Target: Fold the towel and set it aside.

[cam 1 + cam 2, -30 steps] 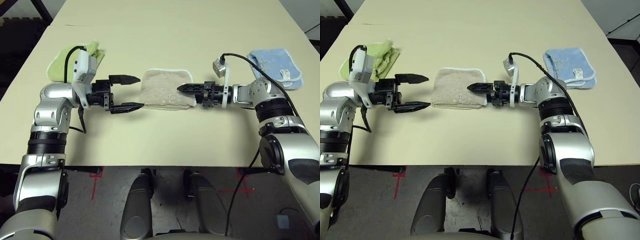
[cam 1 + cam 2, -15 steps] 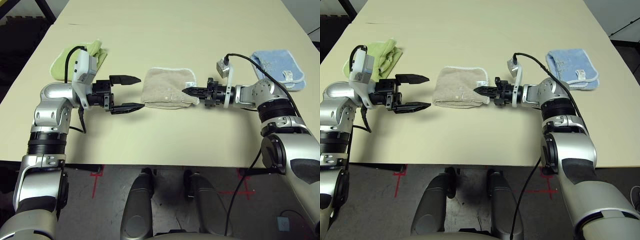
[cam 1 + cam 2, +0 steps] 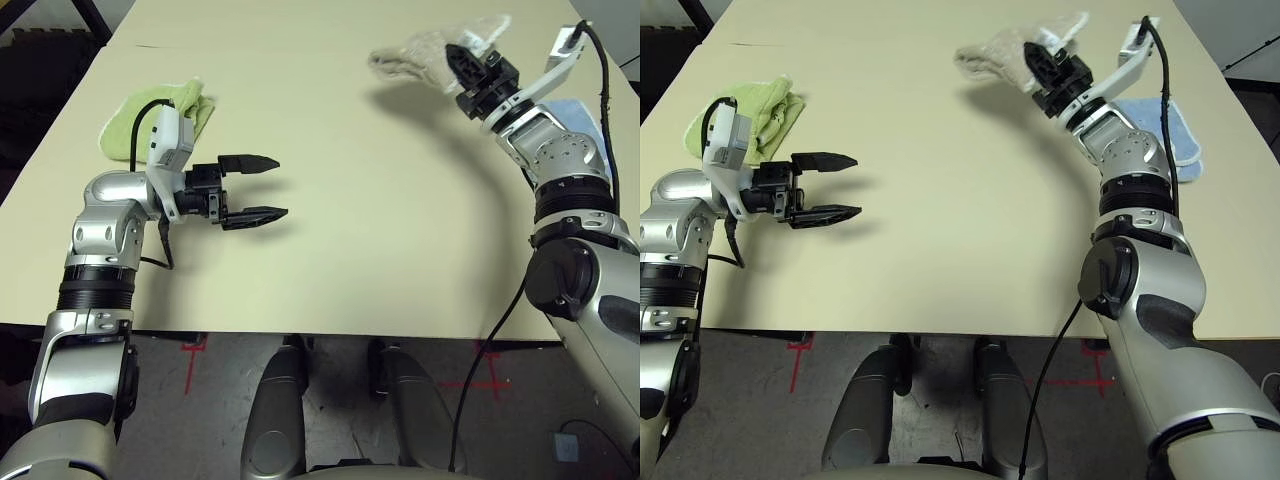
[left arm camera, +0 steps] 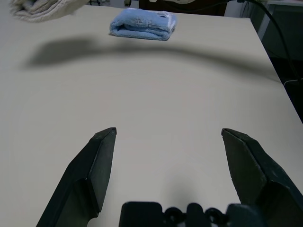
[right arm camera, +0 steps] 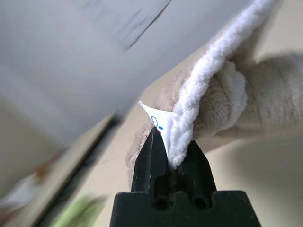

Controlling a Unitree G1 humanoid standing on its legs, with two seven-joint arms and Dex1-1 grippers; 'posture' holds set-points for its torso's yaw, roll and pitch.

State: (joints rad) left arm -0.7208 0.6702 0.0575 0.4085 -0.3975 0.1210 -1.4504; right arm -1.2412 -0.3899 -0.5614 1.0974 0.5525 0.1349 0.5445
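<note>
The beige towel (image 3: 412, 52) hangs bunched in the air above the far right part of the table, casting a shadow below it. My right gripper (image 3: 458, 62) is raised high and shut on its white-stitched edge. In the right wrist view the fingers (image 5: 150, 156) pinch that edge beside the white care tag (image 5: 156, 118). My left gripper (image 3: 270, 187) hovers low over the table at the left, open, with nothing between its fingers (image 4: 102, 156). The towel's end (image 4: 40, 8) also shows far off in the left wrist view.
A lime-green towel (image 3: 150, 120) lies at the table's left, behind my left wrist. A folded light blue towel (image 3: 1170, 125) lies at the right, partly behind my right forearm. The cream table (image 3: 350, 230) is bare between the arms.
My right gripper shut on the towel's right edge, then lifted it off the table's middle, up and toward the far right. The left arm has stayed in place.
</note>
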